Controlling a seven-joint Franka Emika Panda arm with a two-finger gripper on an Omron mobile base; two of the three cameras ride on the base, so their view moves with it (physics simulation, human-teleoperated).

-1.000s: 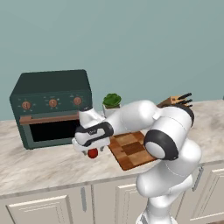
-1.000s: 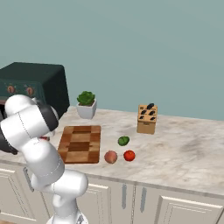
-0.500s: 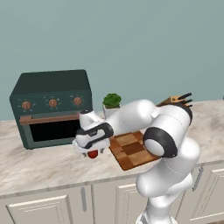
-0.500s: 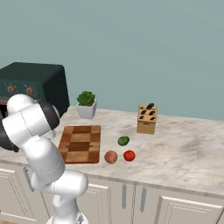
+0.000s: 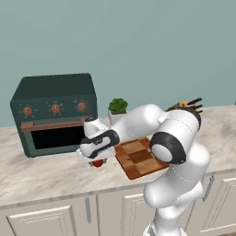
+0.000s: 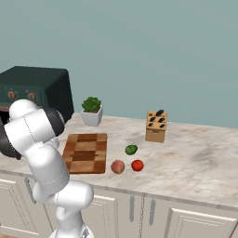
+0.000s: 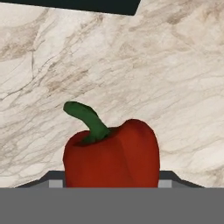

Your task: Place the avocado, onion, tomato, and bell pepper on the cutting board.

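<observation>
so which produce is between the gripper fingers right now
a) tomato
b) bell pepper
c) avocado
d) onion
b, the hand view shows the red bell pepper with its green stem sitting right between the fingers; the onion, avocado and tomato lie on the counter right of the board.

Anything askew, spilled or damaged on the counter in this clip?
Nothing stands out. The cutting board lies flat on the counter, bare; the avocado, onion and tomato sit intact beside it. The bell pepper sits between the fingers near the toaster oven, undamaged.
</observation>
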